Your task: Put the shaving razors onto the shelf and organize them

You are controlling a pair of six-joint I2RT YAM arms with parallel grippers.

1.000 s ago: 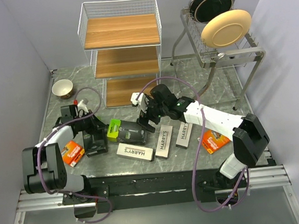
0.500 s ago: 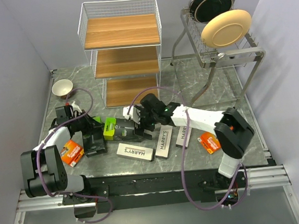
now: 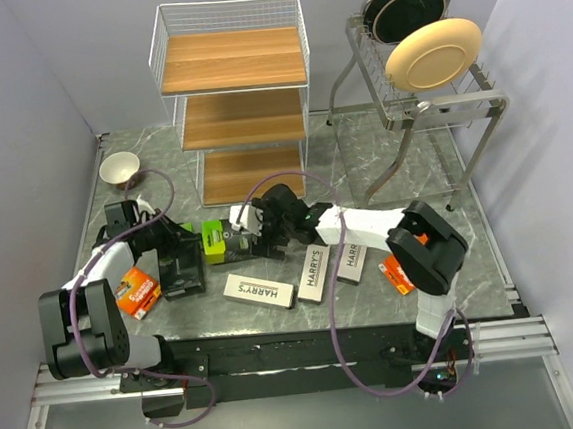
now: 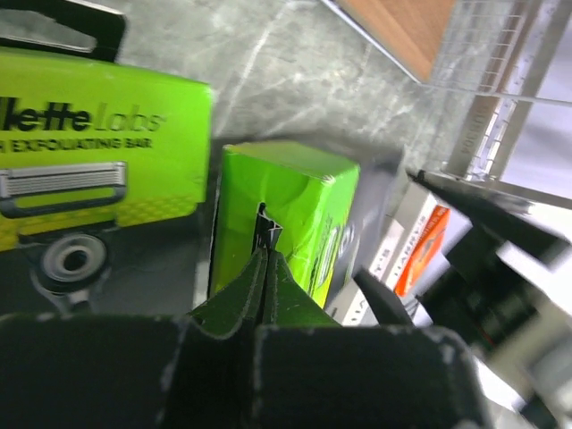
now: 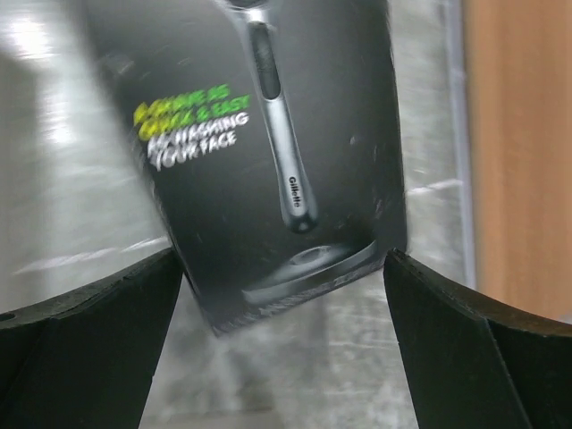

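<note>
Compared with a second ago, your right arm has come down toward the table (image 3: 155, 146). The right gripper (image 3: 246, 230) now sits over the black box with the lime-green end (image 3: 214, 238), and that box has shifted left and slightly toward the shelf (image 3: 236, 98). The arm's elbow now covers much of the right-hand orange pack (image 3: 392, 277). The left gripper (image 3: 181, 246) has barely moved.

Right gripper: jaws spread wide, with its fingers (image 5: 89, 331) on either long side of the black box. You cannot tell from the wrist view whether the pads touch it. Left gripper: clenched on nothing, its tips pressed together against the box's green end.

Surroundings: a flat black-and-green pack (image 3: 181, 272) lies below the left gripper, with the left-hand orange pack (image 3: 138, 293) just beside it. Three white HARRY'S boxes (image 3: 314, 272) lie nearer the front edge, two side by side and one apart to their left. The right forearm stretches above them, between these boxes and the shelf. Every razor pack lies on the table in front of the shelf.

Containers: the dish rack (image 3: 458, 109) at the far right holds a black plate (image 3: 406, 1) and a cream plate (image 3: 433, 53), both standing tilted. A white bowl (image 3: 120, 169) stands left of the shelf, its contents not discernible
</note>
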